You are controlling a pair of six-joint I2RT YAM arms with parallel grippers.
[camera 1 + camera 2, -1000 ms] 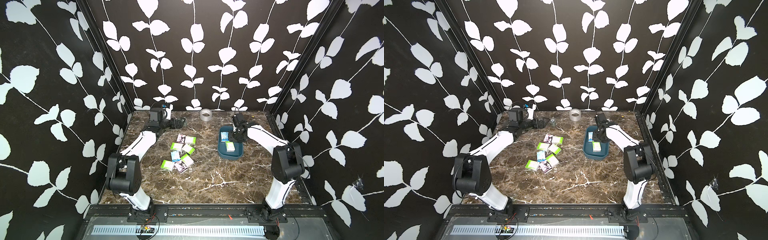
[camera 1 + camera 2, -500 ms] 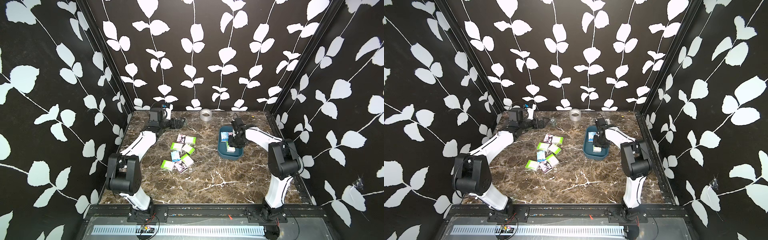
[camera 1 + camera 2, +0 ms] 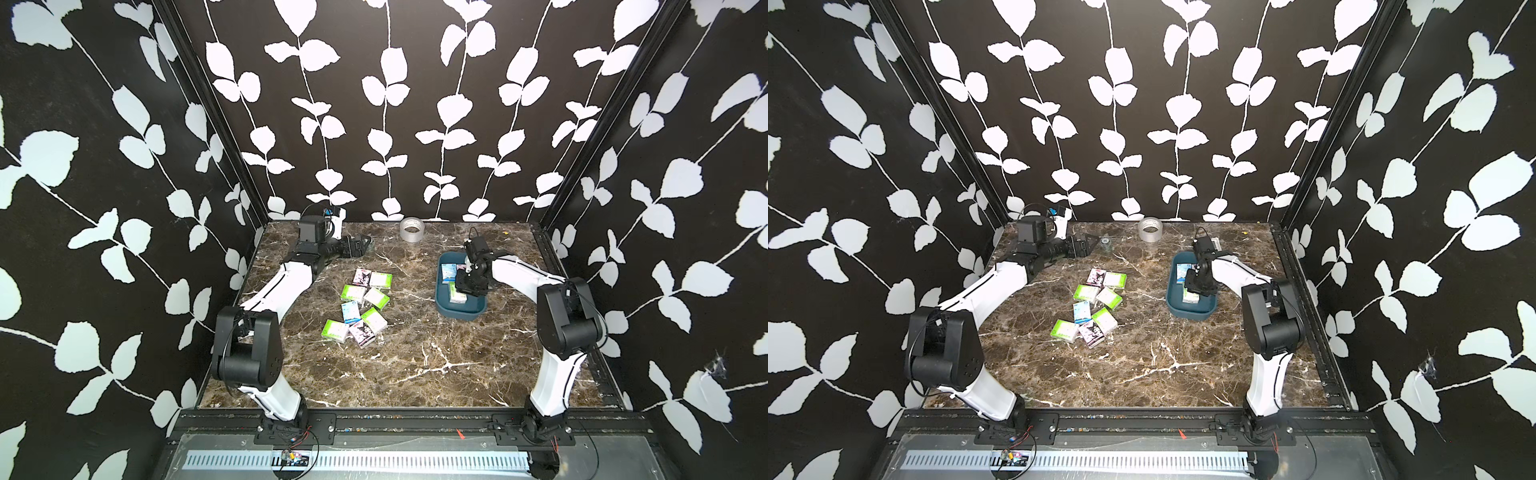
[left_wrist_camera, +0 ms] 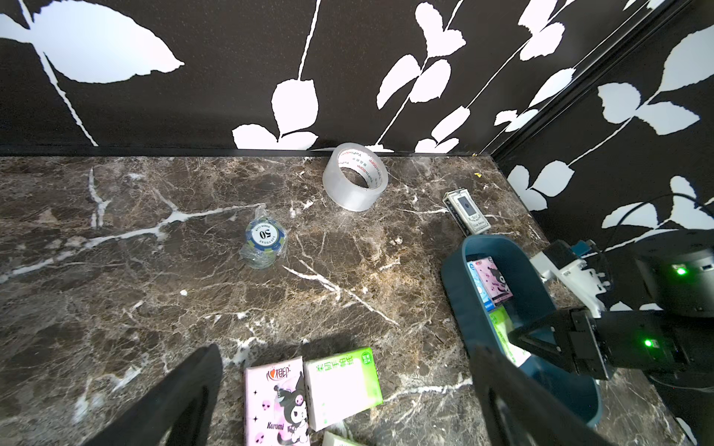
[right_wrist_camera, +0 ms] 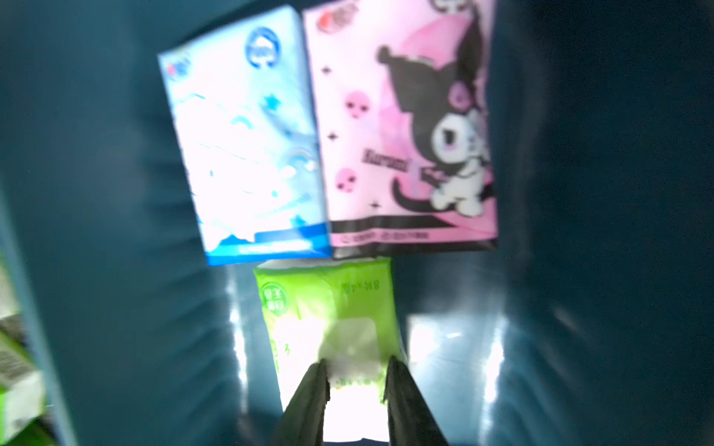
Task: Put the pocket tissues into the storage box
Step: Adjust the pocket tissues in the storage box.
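Packs of pocket tissues [image 3: 376, 298] lie in two places, as you see in both top views. Eight loose ones form a cluster on the marble table [image 3: 415, 365], and three are inside the storage box [image 3: 461, 313] on the right side. In the box, a blue pack [image 5: 247, 146] and a pink Kuromi pack [image 5: 405, 127] lie side by side, touching, and a lime-green pack [image 5: 328, 309] lies just next to their ends. Your right gripper [image 5: 357, 367] is down inside the box over the lime-green pack, with its fingers close together. The right wrist view is blurred, so I cannot tell if they pinch it. Your left gripper [image 4: 345, 349] hangs spread wide above the table near the back wall, close to a wrapped stack of poker chips [image 4: 266, 241]. A clear tape roll [image 3: 412, 229] sits further along that wall.
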